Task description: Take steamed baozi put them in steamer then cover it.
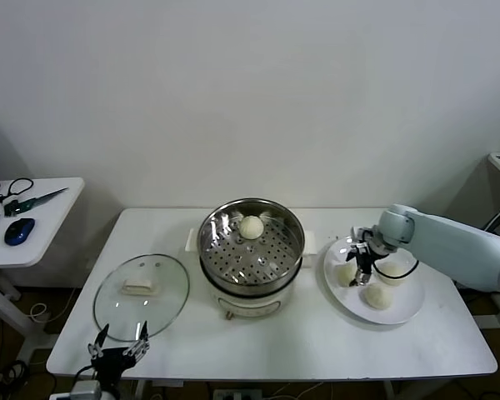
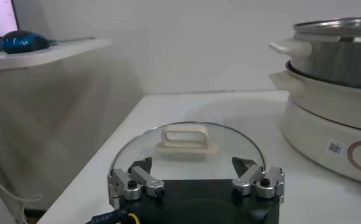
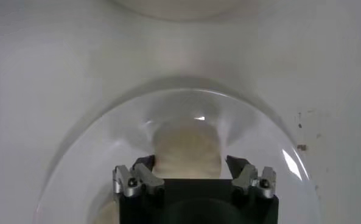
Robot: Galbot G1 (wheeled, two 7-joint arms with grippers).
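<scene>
The steamer [image 1: 250, 298] stands mid-table, and one baozi [image 1: 251, 227] lies on its perforated floor. To its right, three more baozi lie on a white plate [image 1: 404, 312]. My right gripper [image 1: 363, 273] is down on the plate beside the left one [image 1: 345, 274]. In the right wrist view that baozi [image 3: 187, 149] sits between the fingers: one finger touches it, the other stands a sliver off. The glass cover [image 1: 162, 300] lies flat left of the steamer. My left gripper [image 1: 118, 342] hangs open at the front edge just before the cover [image 2: 229, 143], holding nothing.
A low side table [image 1: 42, 225] at the far left carries scissors [image 1: 21, 198] and a blue mouse [image 1: 18, 231]. The steamer's side [image 2: 326, 122] rises close beside the cover. Bare tabletop runs along the front between cover and plate.
</scene>
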